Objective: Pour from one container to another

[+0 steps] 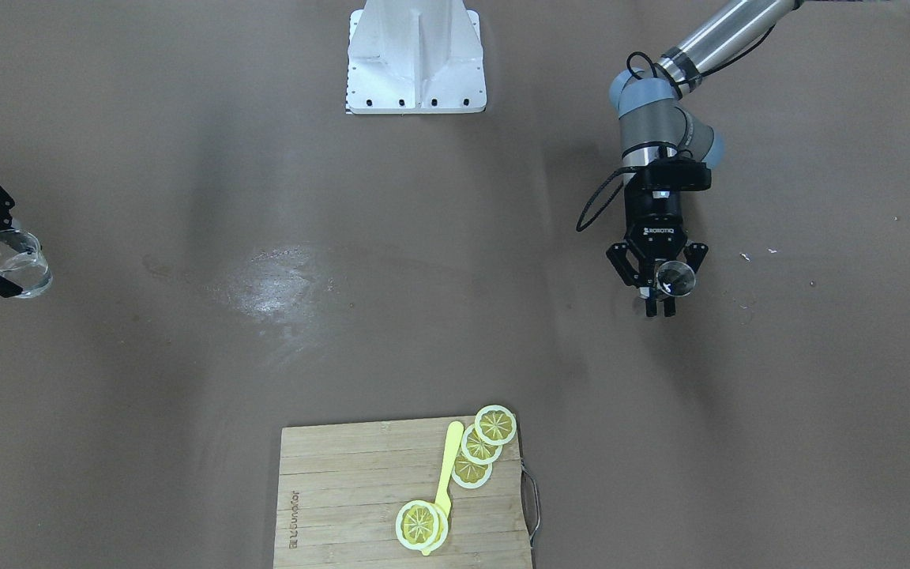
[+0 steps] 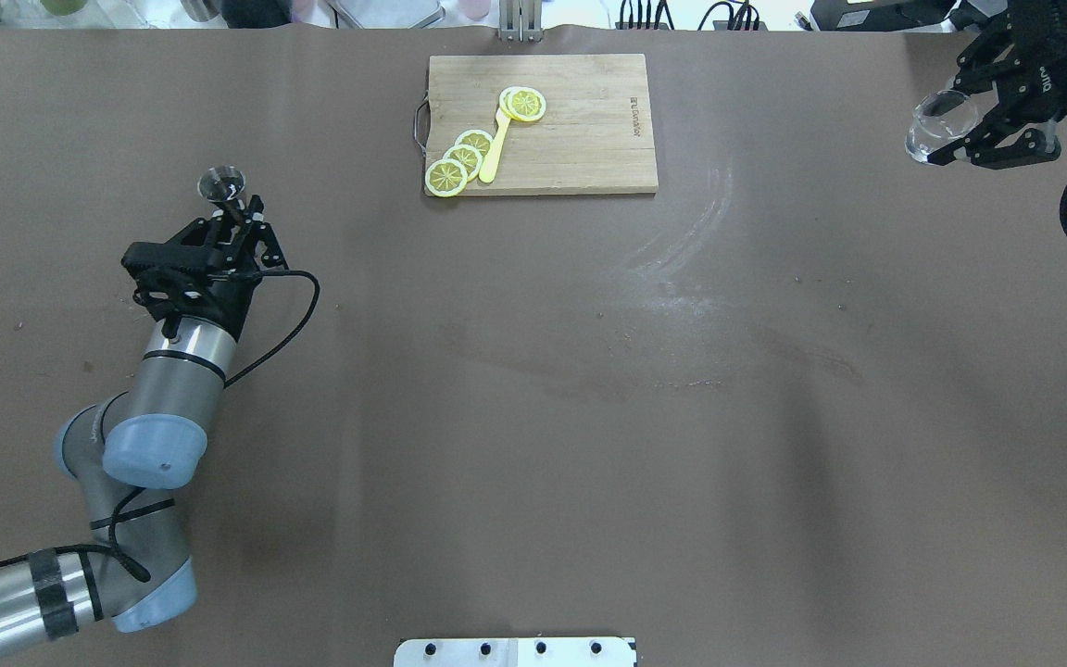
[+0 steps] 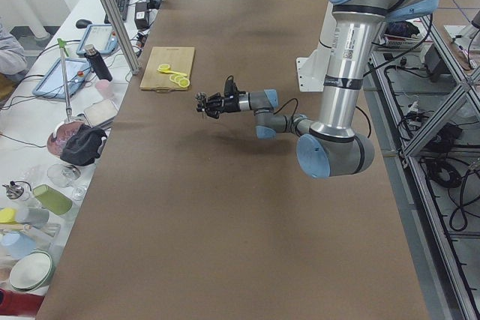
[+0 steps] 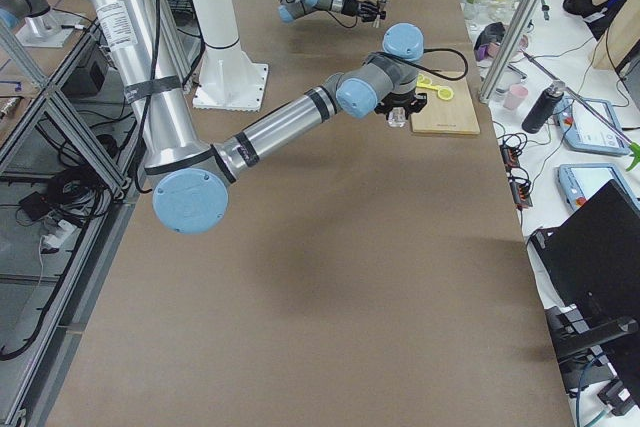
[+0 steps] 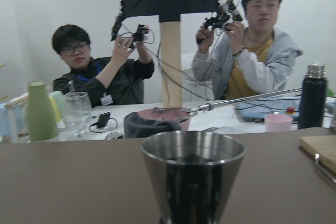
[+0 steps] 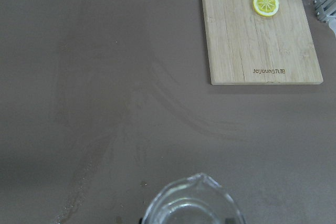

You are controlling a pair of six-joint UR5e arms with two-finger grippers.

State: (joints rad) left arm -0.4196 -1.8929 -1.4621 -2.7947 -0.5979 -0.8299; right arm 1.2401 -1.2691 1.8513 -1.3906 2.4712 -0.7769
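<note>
Steel cup [image 2: 222, 182], a flared cone with a polished rim, hangs upright above the left of the brown surface [image 2: 533, 371], its narrow base pinched by the left hand [image 2: 230, 208]. Mid-surface, at the far edge, a bamboo cutting board [image 2: 580, 130] carries lemon slices [image 2: 446, 177] and a yellow spoon [image 2: 495, 148]. Far right, the right hand [image 2: 950, 130] clasps a clear, spouted glass beaker [image 2: 934, 116].
</note>
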